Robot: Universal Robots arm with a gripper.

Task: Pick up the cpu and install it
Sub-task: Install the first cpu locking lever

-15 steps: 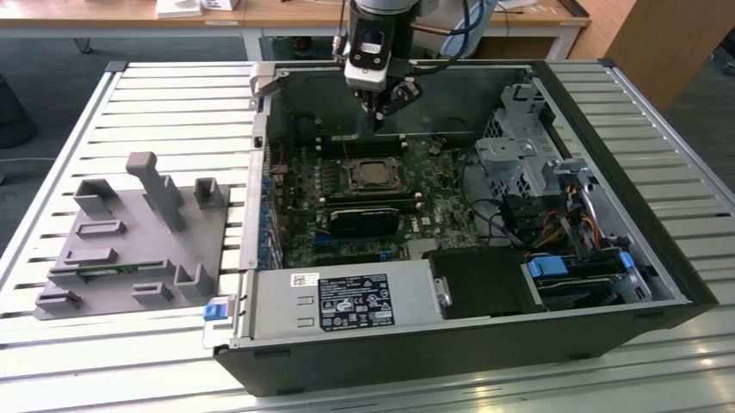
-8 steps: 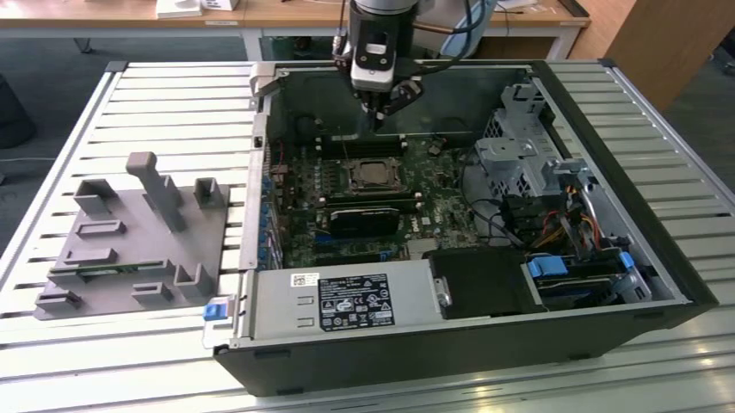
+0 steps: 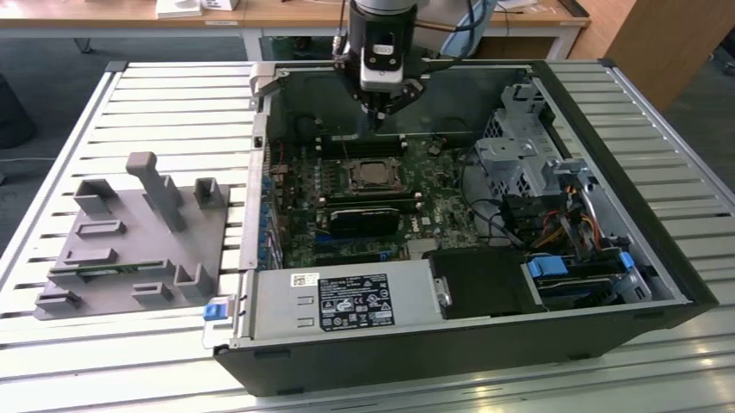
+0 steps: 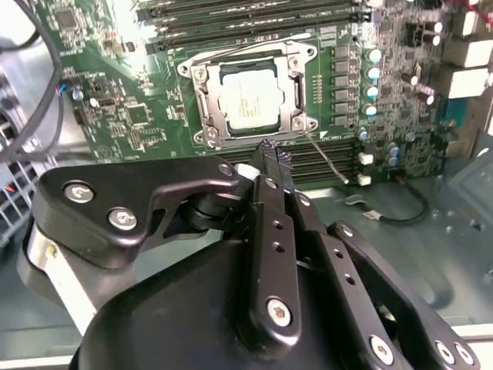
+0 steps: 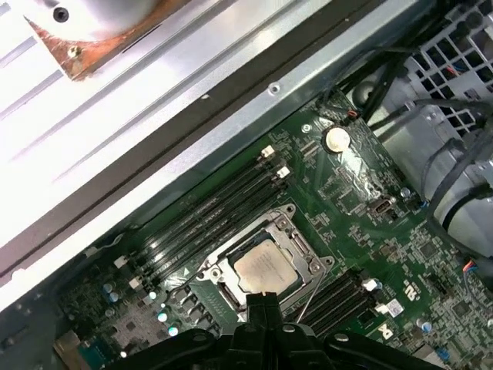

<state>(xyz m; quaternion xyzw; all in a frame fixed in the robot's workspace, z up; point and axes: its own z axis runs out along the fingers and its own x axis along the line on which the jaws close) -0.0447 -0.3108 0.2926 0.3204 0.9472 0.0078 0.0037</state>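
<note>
1. Well, the cpu (image 3: 370, 175) already sits in the metal-framed socket (image 3: 370, 163) on the green motherboard (image 3: 442, 211), inside the open computer case (image 3: 460, 344) lying on the slatted table (image 3: 92, 103).
2. In both wrist views the chip shows its silvery top, flat inside the socket frame (image 4: 248, 92), with nothing gripping it (image 5: 266, 266).
3. The gripper (image 3: 379, 116) hangs just above the board, at about twelve o'clock from the socket in the exterior view.
4. Its fingers (image 4: 271, 166) are pressed together, empty, their tips near the socket's edge but apart from the chip.
5. Dark memory slots (image 5: 208, 216) run alongside the socket.
6. At about nine o'clock from the case stands a grey tray (image 3: 126, 249) of upright holders, well apart from the arm.
</note>
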